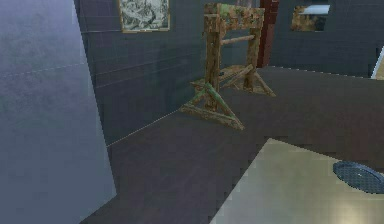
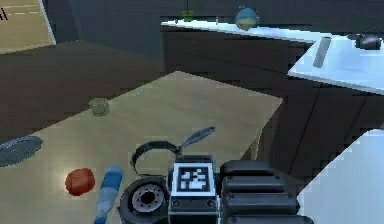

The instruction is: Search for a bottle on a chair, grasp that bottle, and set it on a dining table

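Tabletop point(image 2: 205, 100) — gripper point(image 2: 150, 168), hold unclear.

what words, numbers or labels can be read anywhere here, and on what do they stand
No readable text in either view.
White square with black marks at the arm's end: a block pattern, no letters or numbers.
Framed picture on the dark wall: an image, no legible words.
Blue bottle on the pale wooden table: any label is too small to make out.
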### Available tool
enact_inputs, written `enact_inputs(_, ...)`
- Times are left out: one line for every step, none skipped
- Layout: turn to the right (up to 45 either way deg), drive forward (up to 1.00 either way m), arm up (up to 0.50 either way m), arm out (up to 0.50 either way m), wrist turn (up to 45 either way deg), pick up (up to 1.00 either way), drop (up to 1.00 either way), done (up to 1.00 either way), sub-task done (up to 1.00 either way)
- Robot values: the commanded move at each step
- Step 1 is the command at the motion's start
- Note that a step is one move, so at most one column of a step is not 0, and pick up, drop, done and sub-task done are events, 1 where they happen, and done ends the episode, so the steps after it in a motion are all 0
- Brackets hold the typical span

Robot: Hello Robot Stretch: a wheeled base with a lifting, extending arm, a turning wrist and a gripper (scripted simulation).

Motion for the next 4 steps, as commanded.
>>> enact_inputs(0.0, 0.00, 0.00, 0.48, 0.0, 0.00, 0.00, 0.00, 0.00)
enact_inputs(0.0, 0.00, 0.00, 0.00, 45.0, 0.00, 0.00, 0.00, 0.00)
enact_inputs(0.0, 0.00, 0.00, 0.00, 45.0, 0.00, 0.00, 0.00, 0.00)
enact_inputs(0.0, 0.00, 0.00, 0.00, 21.0, 0.00, 0.00, 0.00, 0.00)
